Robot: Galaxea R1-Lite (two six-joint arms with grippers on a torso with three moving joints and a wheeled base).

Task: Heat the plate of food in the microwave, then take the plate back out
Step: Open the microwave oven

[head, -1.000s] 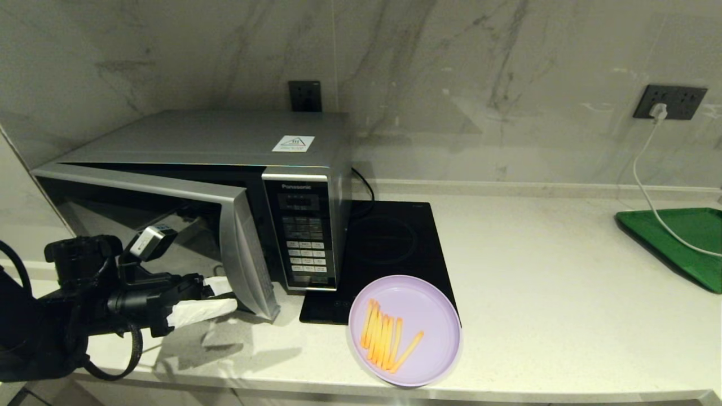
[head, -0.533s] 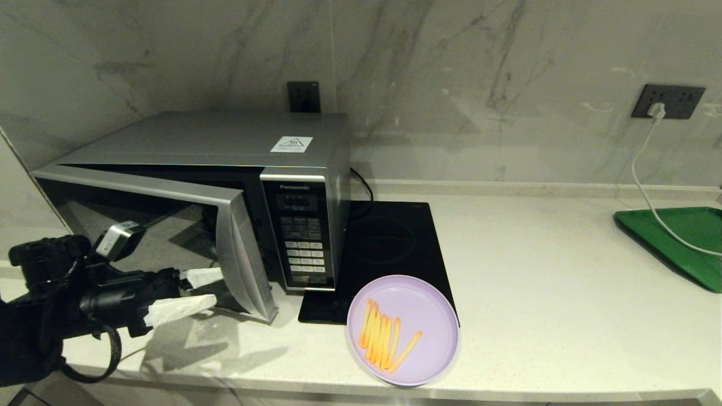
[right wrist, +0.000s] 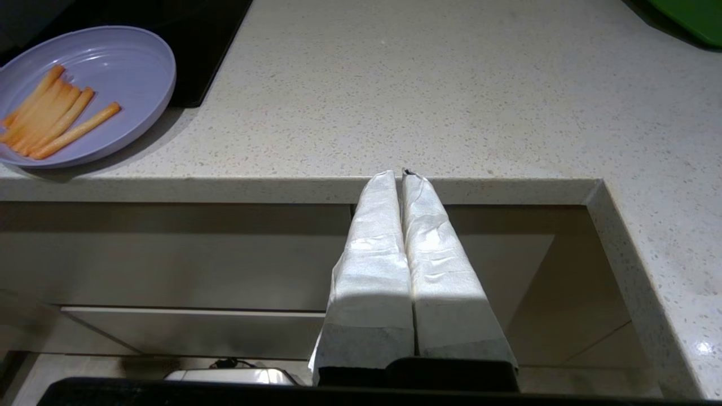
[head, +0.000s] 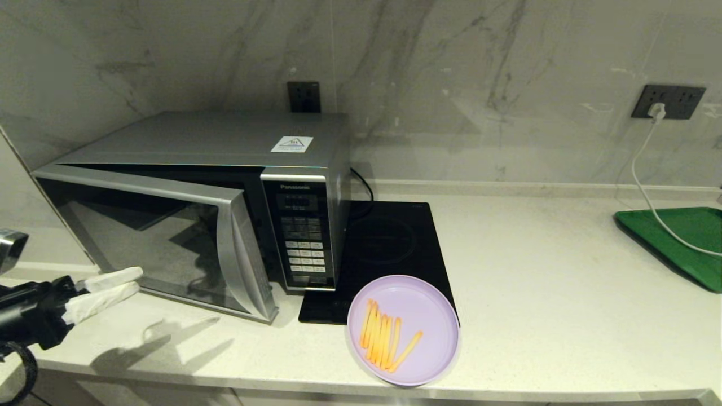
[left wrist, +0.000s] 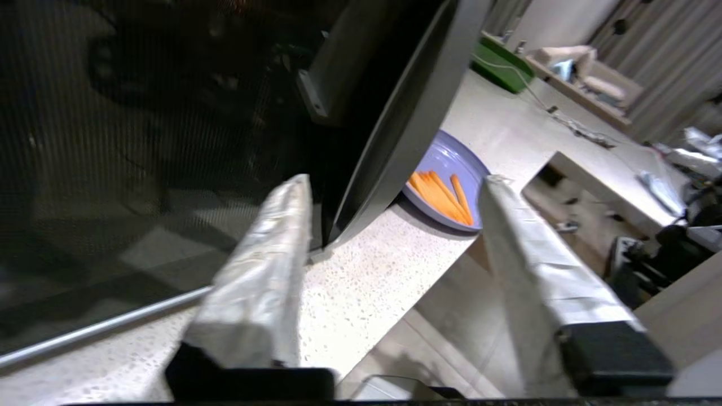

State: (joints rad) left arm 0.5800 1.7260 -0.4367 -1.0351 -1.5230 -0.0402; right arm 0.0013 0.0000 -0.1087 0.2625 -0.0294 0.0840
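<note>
Plate of food (head: 404, 330) rests at the counter (head: 553, 316) front edge, overlapping the near corner of a black cooktop (head: 383, 248). Left tool (head: 121, 285) hovers over the counter's left end, fingers apart, holding nothing, near the dark glass door. Right tool (right wrist: 401, 175), fingers pressed together, is parked below the counter's edge. Behind stands the microwave (head: 225, 169), door partly ajar. A green tray (head: 677, 237) lies far right.

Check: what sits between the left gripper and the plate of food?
The microwave's half-open door: in the head view it stands between the left gripper and the plate of food.
</note>
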